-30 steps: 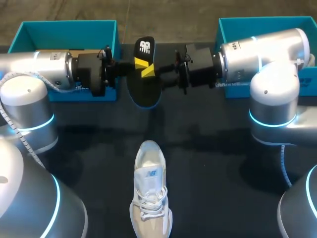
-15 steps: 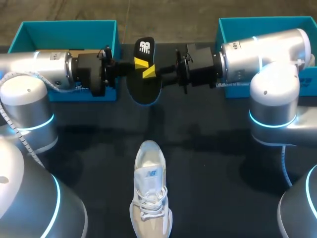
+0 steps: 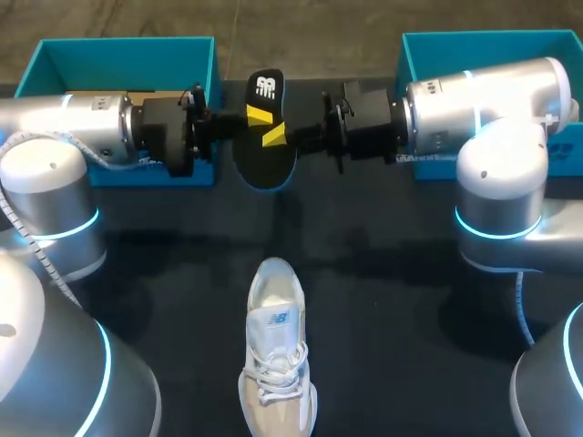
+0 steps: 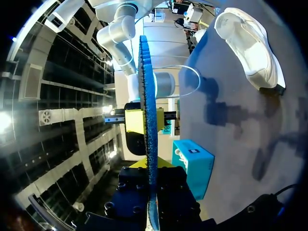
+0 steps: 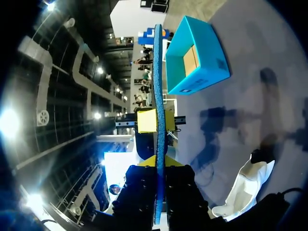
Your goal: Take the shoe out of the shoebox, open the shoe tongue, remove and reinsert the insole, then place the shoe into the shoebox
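A black insole [image 3: 264,127] with a blue underside and white marks hangs in the air between the two teal boxes. My left gripper [image 3: 241,121] is shut on its left edge and my right gripper [image 3: 290,137] is shut on its right edge. In the left wrist view the insole [image 4: 147,110] stands edge-on between my left gripper's [image 4: 150,177] fingers. The right wrist view shows the insole [image 5: 158,86] the same way in my right gripper [image 5: 160,169]. The white and beige shoe [image 3: 275,355] lies on the table near the front edge, its laces towards me; it also shows as the shoe [image 4: 250,48] and the shoe [image 5: 243,190].
A teal box [image 3: 127,55] with a brown cardboard insert stands at the back left, behind my left arm. A second teal box [image 3: 483,41] stands at the back right, behind my right arm. Dark tabletop lies between the shoe and the insole.
My right gripper's fingers have closed onto the insole's right edge. The insole has shifted slightly. The left arm and the shoe have stayed put.
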`<state>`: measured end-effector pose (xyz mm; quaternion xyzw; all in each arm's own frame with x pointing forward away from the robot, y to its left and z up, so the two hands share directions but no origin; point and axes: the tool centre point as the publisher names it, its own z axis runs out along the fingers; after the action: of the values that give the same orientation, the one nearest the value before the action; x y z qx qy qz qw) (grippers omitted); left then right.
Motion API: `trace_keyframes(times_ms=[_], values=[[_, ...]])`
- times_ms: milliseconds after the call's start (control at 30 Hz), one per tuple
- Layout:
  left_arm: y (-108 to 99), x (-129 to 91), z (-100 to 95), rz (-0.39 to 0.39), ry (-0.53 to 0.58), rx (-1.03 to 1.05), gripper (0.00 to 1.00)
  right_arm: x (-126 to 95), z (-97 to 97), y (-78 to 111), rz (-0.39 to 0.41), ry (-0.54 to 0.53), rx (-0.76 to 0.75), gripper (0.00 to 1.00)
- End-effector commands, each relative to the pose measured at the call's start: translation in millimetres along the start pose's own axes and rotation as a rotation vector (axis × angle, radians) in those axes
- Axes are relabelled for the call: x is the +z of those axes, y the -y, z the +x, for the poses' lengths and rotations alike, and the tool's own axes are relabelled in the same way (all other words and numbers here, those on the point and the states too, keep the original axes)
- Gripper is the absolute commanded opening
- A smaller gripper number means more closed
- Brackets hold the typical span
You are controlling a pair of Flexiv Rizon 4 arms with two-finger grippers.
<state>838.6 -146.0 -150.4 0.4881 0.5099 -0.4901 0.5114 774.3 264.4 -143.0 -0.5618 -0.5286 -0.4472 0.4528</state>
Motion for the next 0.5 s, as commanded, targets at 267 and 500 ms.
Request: trace_keyframes(times_ms=[267, 500], values=[[9.3, -7.6, -5.3, 0.025, -0.014, -0.009, 1.0, -0.3, 3.2, 5.6, -0.034, -0.011, -0.053, 0.0], [19.8, -43.7, -1.6, -0.097, -0.125, -0.08, 1.0, -12.8, 1.2, 8.2, -0.061, 0.006, -0.139, 0.0]])
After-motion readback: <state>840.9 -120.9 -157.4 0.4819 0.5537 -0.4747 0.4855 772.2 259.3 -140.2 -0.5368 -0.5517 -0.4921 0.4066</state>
